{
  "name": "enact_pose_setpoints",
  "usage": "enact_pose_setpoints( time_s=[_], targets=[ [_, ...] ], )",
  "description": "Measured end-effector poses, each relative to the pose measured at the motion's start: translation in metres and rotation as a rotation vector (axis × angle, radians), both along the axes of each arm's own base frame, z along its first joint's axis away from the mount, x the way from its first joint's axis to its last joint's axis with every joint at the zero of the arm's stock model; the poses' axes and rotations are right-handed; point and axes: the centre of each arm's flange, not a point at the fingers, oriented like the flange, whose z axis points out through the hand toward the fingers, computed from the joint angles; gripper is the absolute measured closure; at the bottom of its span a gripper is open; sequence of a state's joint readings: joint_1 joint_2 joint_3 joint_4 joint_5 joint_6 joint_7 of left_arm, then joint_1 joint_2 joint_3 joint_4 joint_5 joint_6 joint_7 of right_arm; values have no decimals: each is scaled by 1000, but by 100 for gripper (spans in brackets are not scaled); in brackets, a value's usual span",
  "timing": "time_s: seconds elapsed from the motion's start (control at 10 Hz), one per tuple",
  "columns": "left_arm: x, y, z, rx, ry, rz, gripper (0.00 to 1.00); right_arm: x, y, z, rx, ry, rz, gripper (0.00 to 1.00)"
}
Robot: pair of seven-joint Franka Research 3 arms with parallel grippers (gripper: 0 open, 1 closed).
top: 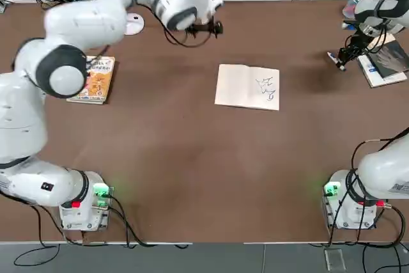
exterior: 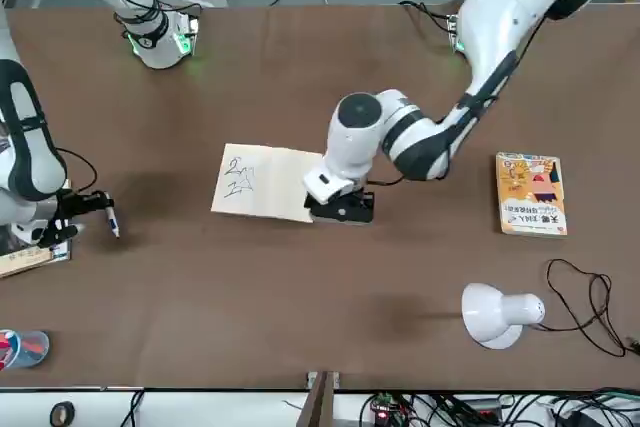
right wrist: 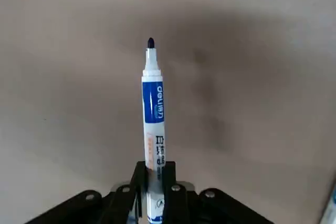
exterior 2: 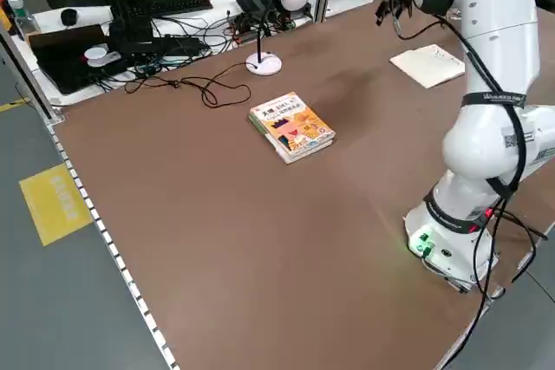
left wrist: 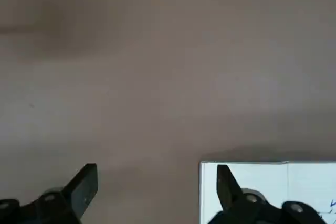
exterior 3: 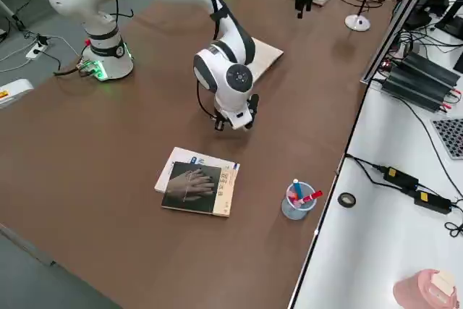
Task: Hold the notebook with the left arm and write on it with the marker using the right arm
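A: We start from the notebook (top: 248,86). It lies open and flat near the middle of the counter (top: 192,171), with a few dark scribbles on the page on our right arm's side.

B: And nothing presses on it. Our left tool (exterior: 340,209) hangs just off the notebook's blank-page edge, its fingers spread wide and holding nothing; in the left wrist view one finger (left wrist: 227,184) overlaps the page corner, the other sits over bare counter.

A: The marker (right wrist: 153,129)?

B: It is clamped in our right tool (top: 339,59), tip uncapped and pointing down, well apart from the notebook, near the dark-covered book (exterior 3: 195,187).

A: So we judge we are past the holding step.

B: Next, our left tool moves away from the notebook toward the orange-covered book; our right tool stays near the counter's edge with the marker.
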State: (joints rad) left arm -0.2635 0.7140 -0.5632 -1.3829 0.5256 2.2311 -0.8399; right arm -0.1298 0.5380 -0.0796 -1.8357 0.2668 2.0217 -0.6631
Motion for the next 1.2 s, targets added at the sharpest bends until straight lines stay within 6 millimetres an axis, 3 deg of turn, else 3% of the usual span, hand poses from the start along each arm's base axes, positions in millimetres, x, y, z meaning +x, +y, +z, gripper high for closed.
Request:
enact_pose_setpoints(
  time_s=[0.4, 0.8, 1.0, 1.2],
  targets=[
    [19, 47, 59, 0, 6, 4, 0, 4, 1, -1, -3, -14, 8, 83],
    [27, 92, 98, 7, 53, -26, 0, 8, 0, -11, -15, -35, 7, 83],
    [37, 128, 119, -4, 76, -41, 0, 9, -1, -11, -16, -37, 7, 73],
    [45, 169, 140, -7, 95, -53, 0, 9, -1, -11, -16, -38, 7, 49]
  ],
)
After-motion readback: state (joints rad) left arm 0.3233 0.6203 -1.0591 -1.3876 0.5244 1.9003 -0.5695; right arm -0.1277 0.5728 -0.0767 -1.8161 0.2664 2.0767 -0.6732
